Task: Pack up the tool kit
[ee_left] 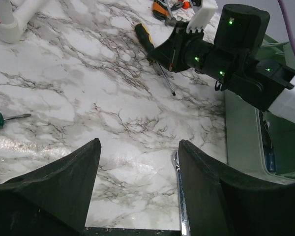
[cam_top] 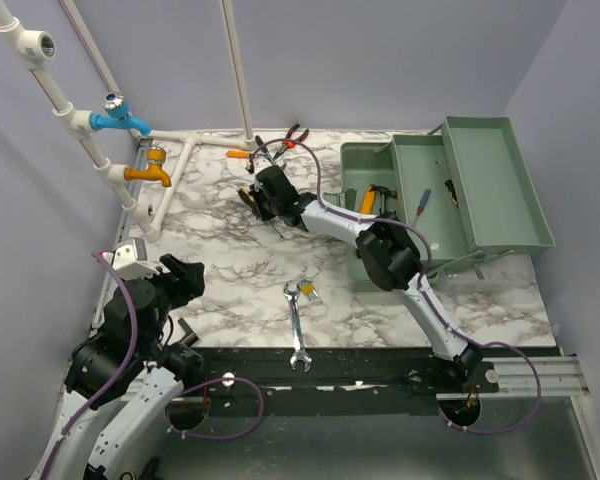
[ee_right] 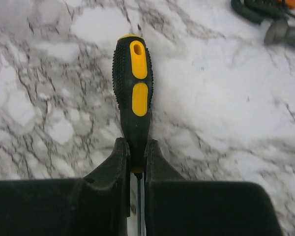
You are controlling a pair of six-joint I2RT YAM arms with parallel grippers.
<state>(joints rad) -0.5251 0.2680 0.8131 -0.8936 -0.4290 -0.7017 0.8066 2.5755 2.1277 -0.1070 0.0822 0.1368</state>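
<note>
The grey-green toolbox (cam_top: 480, 190) stands open at the back right, its trays spread out; its edge shows in the left wrist view (ee_left: 241, 132). My right gripper (cam_top: 255, 195) is shut on the neck of a black-and-yellow screwdriver (ee_right: 133, 83), fingers (ee_right: 120, 157) on either side of the handle, low over the marble. The same screwdriver (ee_left: 145, 39) shows in the left wrist view. My left gripper (ee_left: 138, 145) is open and empty above the near left of the table (cam_top: 190, 280). Orange- and red-handled pliers (cam_top: 280, 140) lie at the back.
A chrome wrench (cam_top: 297, 330) lies near the front edge, beside my left gripper's right finger (ee_left: 179, 196). A green-handled screwdriver (ee_left: 0, 119) lies to the left. White pipes with blue and orange taps (cam_top: 130, 150) stand at the back left. Several tools lie in the toolbox tray (cam_top: 372, 197).
</note>
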